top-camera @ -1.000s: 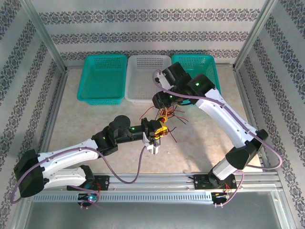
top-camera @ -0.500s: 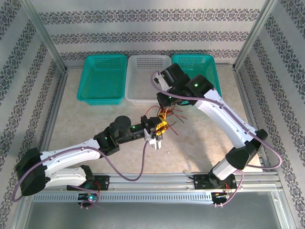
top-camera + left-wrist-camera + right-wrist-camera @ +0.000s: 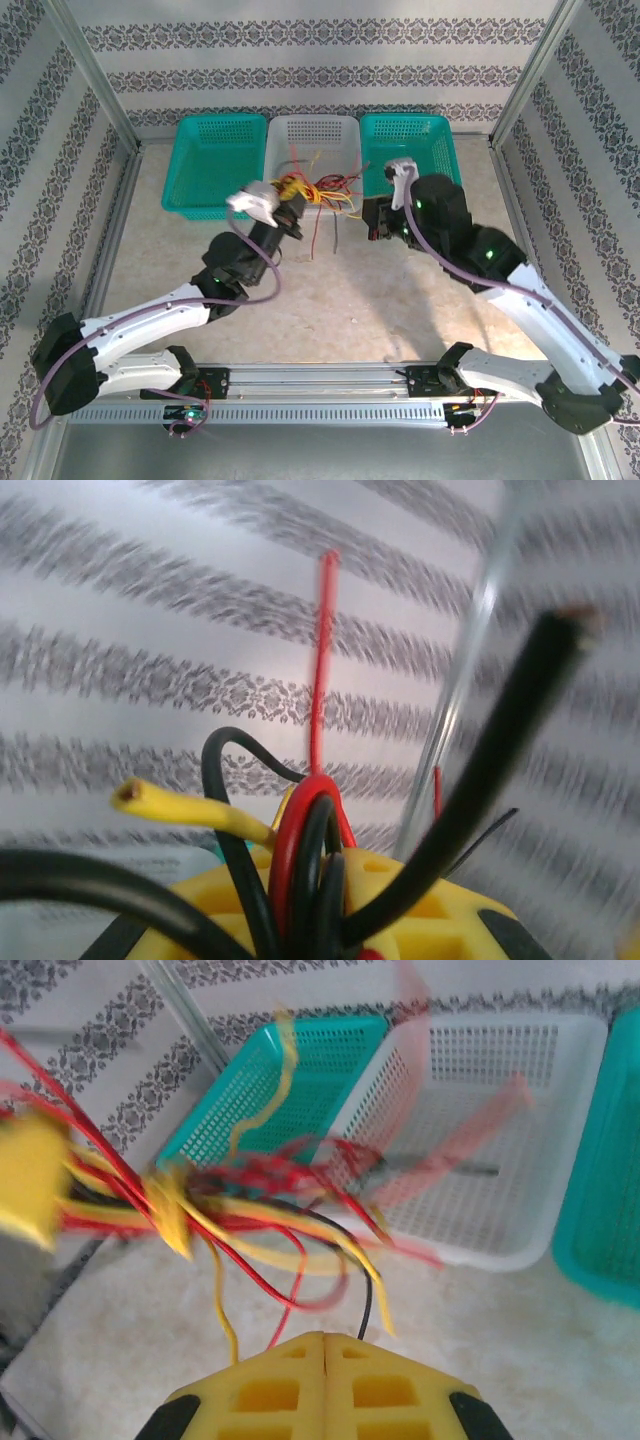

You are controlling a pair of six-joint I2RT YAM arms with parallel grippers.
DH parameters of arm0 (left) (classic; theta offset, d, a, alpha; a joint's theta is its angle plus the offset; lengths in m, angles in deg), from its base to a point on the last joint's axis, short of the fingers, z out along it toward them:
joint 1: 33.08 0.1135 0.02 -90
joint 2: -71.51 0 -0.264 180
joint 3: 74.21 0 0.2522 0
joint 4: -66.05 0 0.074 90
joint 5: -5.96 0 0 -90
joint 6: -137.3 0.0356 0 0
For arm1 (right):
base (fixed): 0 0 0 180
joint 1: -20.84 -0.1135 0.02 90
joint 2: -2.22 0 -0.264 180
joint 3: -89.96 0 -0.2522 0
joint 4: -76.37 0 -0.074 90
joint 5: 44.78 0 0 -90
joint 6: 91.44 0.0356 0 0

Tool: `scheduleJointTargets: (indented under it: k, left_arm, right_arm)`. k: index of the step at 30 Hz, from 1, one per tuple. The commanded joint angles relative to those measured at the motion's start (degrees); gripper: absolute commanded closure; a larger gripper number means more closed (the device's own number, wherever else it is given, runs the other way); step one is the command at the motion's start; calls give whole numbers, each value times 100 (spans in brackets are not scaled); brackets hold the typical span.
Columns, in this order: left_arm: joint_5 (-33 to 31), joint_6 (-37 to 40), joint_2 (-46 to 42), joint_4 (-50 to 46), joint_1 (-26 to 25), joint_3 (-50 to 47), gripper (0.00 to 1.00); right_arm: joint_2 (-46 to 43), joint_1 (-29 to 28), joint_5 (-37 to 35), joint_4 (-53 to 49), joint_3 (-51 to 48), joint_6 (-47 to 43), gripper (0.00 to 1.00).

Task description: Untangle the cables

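The cables (image 3: 322,192) are a tangle of thin red, black and yellow wires hanging in the air in front of the white basket. My left gripper (image 3: 287,196) is raised and shut on the tangle. In the left wrist view, red and black loops (image 3: 312,840) are clamped between its yellow fingers (image 3: 420,905), and loose ends stick up. My right gripper (image 3: 371,219) hovers a short way right of the bundle. Its yellow fingers (image 3: 270,1390) are pressed together with nothing seen between them. The blurred wires (image 3: 262,1198) dangle just beyond those tips.
Three baskets stand along the back of the table: a teal one (image 3: 215,170) at left, a white one (image 3: 340,135) in the middle, a teal one (image 3: 440,135) at right. Metal frame posts and patterned walls enclose the table.
My left gripper has lifted the tangle higher and swung it back and to the left. My right gripper has come away from the bundle and moved right, and the wires are swinging.
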Motion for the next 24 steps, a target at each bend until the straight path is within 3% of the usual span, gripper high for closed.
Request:
scheduleJointTargets:
  k: [1, 5, 7, 8, 10, 15, 24]
  left_arm:
    - [-640, -3697, 314, 1605, 303, -419, 100]
    - [99, -4953, 1164, 3304, 500, -287, 100]
    - [866, -6123, 1544, 3340, 722, -9, 100]
    - [1259, -6314, 1654, 3348, 780, 148, 100]
    - [1976, -6114, 1695, 3357, 773, 395, 100]
    - [2971, -5845, 1459, 3358, 563, 855, 100]
    - [4297, -5705, 1132, 3367, 426, 1076, 100]
  right_arm:
    - [-698, -12, -408, 1625, -1462, 1440, 100]
    - [-1251, 18, -689, 2419, -2722, 2417, 100]
    - [-1333, 94, -555, 2856, -3148, 2780, 100]
    - [-1318, 174, -452, 3010, -3274, 2895, 100]
    - [-1236, 442, -216, 3488, -3632, 3244, 100]
    - [-412, 1177, 533, 5588, -4460, 4313, 100]
    - [1641, 1356, 1211, 7709, -3787, 4906, 100]
